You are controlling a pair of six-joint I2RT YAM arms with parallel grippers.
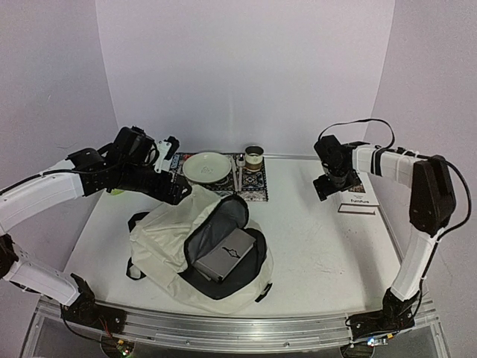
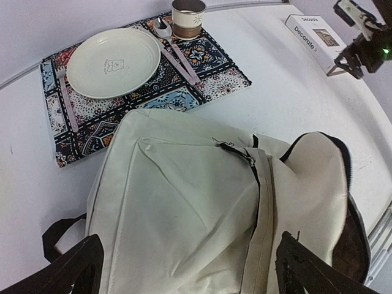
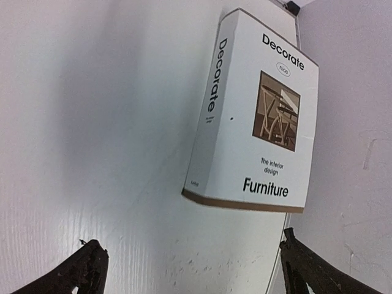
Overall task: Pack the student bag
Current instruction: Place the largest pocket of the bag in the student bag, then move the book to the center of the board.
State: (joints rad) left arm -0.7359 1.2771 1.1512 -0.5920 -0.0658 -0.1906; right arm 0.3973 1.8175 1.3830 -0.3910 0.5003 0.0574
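The student bag (image 1: 175, 246) lies in the middle of the table, cream with black trim. Its main pocket is unzipped, and a flat grey case (image 1: 223, 255) rests in the grey lining. My left gripper (image 1: 176, 192) hovers over the bag's back left part. In the left wrist view its black fingers (image 2: 73, 269) stand wide apart above the cream fabric of the student bag (image 2: 184, 208), with nothing between them. My right gripper (image 1: 328, 186) hangs open at the back right, just short of a white "Decorate Furniture" book (image 3: 257, 116) lying flat. That book (image 1: 361, 198) is not touched.
A patterned placemat (image 1: 250, 188) at the back holds a pale plate (image 1: 207, 166), cutlery and a banded cup (image 1: 254, 156). White walls close in the table on three sides. The book lies near the table's right edge.
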